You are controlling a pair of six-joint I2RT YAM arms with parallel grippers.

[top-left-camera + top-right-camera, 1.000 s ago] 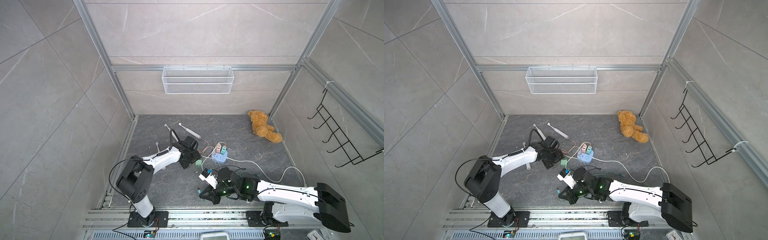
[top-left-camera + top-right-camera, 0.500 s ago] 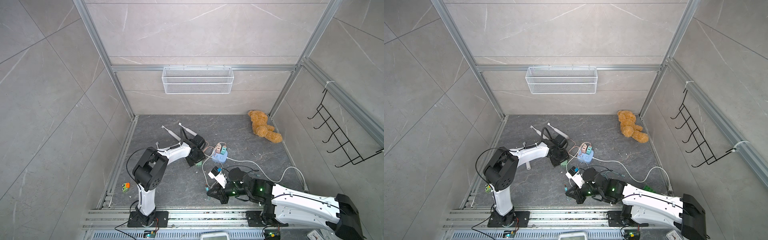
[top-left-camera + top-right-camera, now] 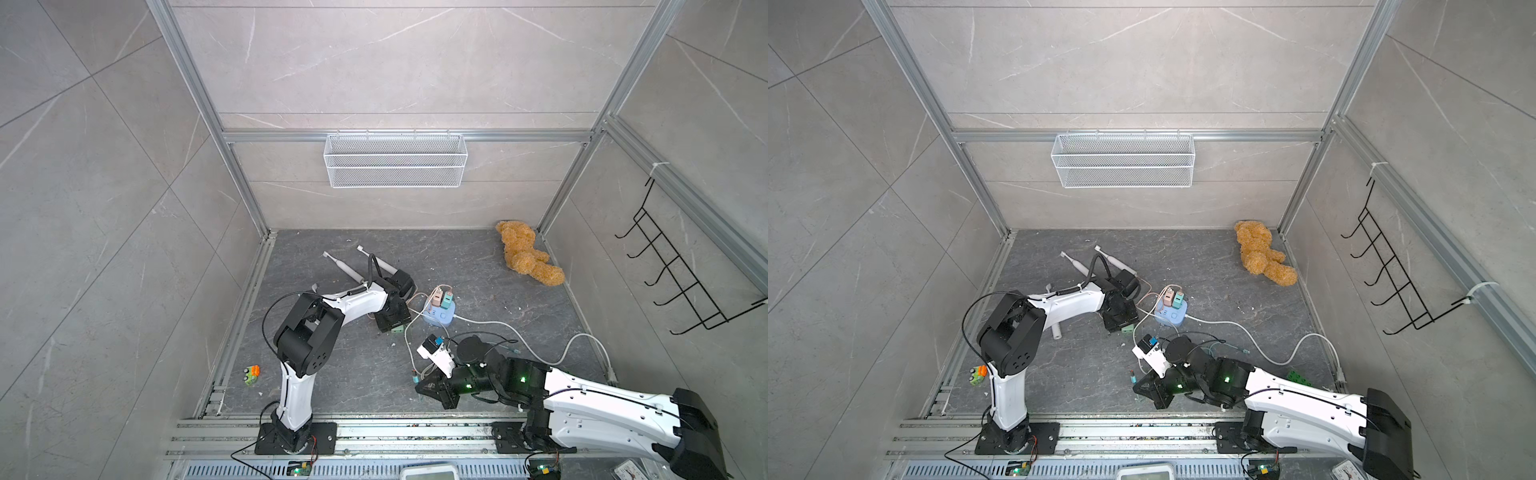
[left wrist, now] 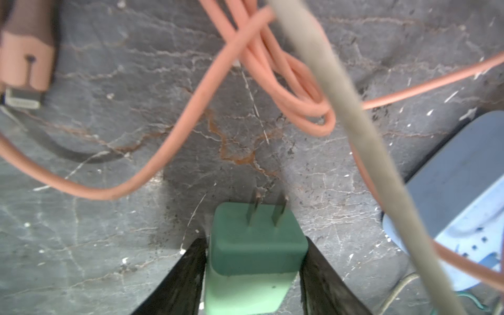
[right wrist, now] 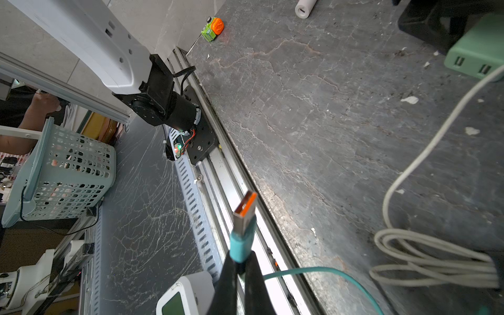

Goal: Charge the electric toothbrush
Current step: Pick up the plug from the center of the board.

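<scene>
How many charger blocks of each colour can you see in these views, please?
Green: 2, the loose charger block in the left tool and the plugged charger block
Pink: 1, the pink charger block
Total: 3

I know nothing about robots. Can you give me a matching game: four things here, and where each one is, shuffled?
Things: 1 teddy bear; 2 green power adapter; 3 teal USB plug; 4 wire basket.
Places: A between the fingers of the left tool; B hung on the back wall; C back right corner of the floor; D pinched in the right tool.
Pairs: 1-C; 2-A; 3-D; 4-B.
</scene>
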